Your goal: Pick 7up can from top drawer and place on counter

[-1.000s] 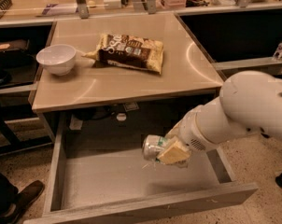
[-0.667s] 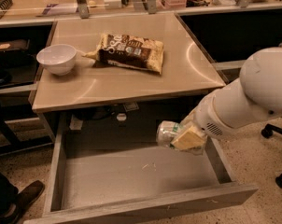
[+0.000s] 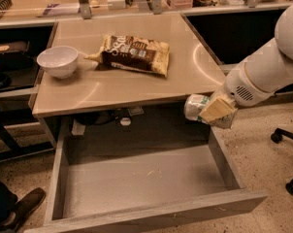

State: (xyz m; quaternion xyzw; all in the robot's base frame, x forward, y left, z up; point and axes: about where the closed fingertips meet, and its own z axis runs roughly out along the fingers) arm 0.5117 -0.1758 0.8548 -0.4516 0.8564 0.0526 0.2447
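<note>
Grips the small dented silvery-white 7up can (image 3: 194, 107) tight in the cream two-finger gripper (image 3: 210, 111), right of centre. Has lifted it rightward out of the wide grey wood-grain drawer (image 3: 137, 178), level with the glossy beige counter (image 3: 137, 89) edge. Leaves only placing.

smooth white rounded arm (image 3: 275, 62), a patch of small vent holes at the wrist; cream-tan gripper (image 3: 210, 112) at its tip, by the counter (image 3: 185, 79) corner.
</note>
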